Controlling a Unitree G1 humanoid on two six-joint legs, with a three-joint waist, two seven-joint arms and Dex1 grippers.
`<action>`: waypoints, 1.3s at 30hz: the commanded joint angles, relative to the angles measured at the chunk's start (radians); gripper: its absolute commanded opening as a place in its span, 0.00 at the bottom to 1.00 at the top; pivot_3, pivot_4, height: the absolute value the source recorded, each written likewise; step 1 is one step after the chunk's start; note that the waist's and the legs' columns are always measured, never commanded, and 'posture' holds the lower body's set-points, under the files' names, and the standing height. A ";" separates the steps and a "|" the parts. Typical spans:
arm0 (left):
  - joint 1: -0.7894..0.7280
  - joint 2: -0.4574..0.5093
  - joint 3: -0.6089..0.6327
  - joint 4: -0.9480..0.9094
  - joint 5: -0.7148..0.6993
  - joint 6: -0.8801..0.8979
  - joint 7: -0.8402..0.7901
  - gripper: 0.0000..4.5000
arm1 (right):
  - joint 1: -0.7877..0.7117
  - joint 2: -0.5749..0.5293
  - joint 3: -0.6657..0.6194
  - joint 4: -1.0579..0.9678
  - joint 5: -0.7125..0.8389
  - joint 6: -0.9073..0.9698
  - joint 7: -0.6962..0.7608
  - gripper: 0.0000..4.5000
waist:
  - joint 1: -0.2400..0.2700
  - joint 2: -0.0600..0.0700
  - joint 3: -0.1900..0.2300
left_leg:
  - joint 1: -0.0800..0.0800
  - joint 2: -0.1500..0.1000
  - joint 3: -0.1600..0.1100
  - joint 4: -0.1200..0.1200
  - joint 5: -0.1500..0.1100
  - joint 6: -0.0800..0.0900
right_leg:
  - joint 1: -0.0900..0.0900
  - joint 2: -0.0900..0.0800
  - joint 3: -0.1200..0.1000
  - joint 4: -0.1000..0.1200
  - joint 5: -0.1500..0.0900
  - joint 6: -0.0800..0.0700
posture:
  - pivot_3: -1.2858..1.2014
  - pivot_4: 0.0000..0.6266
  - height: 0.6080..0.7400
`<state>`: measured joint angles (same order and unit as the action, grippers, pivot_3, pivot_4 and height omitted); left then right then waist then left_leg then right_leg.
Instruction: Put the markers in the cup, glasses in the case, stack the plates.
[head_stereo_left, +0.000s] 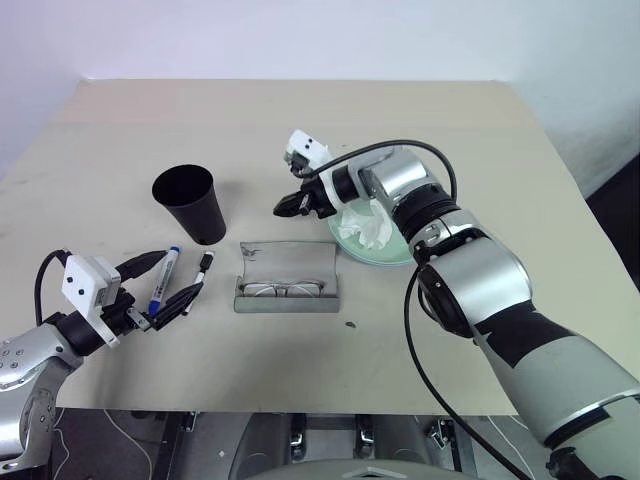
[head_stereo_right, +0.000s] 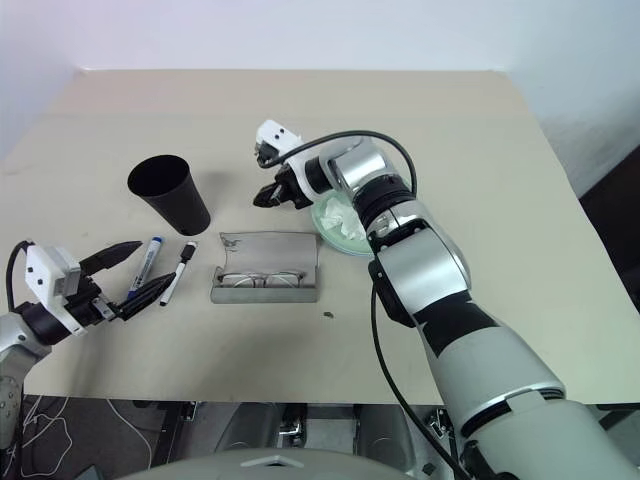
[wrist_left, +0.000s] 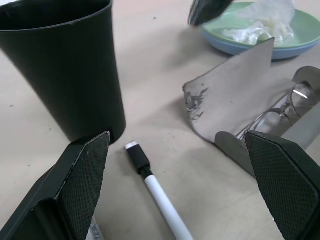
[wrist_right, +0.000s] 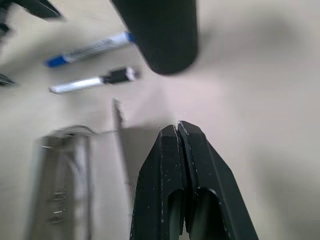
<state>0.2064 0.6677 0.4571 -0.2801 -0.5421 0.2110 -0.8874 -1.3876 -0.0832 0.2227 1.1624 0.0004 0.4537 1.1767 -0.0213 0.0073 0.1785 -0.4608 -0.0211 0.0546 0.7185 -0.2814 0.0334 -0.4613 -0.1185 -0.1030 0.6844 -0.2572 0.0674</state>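
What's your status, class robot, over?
Left gripper open over the markers. Right gripper shut, empty. Glasses cased, plates stacked; tissue on top.

Head stereo pair looks down and forward over the whole worktop (head_stereo_left: 450, 340). Left wrist cam sits low, close to the cup (wrist_left: 70, 65); right wrist cam hovers above. All share cup, case (head_stereo_left: 288, 275).

Cup (wrist_left: 70, 65) – matt plastic; case (wrist_left: 235, 100) – matt felt.
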 joint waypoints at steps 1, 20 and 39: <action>0.008 -0.007 0.044 -0.012 -0.039 0.000 0.006 1.00 | 0.007 0.007 0.009 -0.034 -0.018 -0.025 0.028 0.01 | -0.001 0.000 0.000 | 0.000 0.000 0.000 0.000 0.000 0.000 | 0.000 0.000 0.000 0.000 0.000 0.000 | 0.52 0.24 0.55; 0.020 0.042 0.095 -0.038 -0.129 0.056 -0.047 1.00 | 0.317 -0.124 0.195 -0.805 0.038 0.384 0.222 0.01 | 0.002 0.000 0.000 | 0.001 0.000 0.000 0.001 0.001 0.001 | 0.001 0.000 0.000 0.000 0.000 0.000 | 0.52 0.24 0.55; 0.049 0.063 0.112 -0.057 -0.142 0.087 -0.087 1.00 | 0.492 -0.242 0.296 -1.048 0.132 0.369 0.183 0.01 | 0.005 -0.001 -0.001 | 0.002 0.000 -0.001 0.001 0.001 0.001 | 0.001 0.000 0.000 0.000 0.000 0.000 | 0.52 0.24 0.55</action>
<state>0.2449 0.7293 0.5375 -0.3018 -0.6775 0.3094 -0.9770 -0.9003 -0.3203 0.5033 0.1387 0.1180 0.8286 1.3551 -0.0162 0.0062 0.1779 -0.4584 -0.0206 0.0541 0.7193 -0.2803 0.0347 -0.4601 -0.1187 -0.1030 0.6840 -0.2572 0.0674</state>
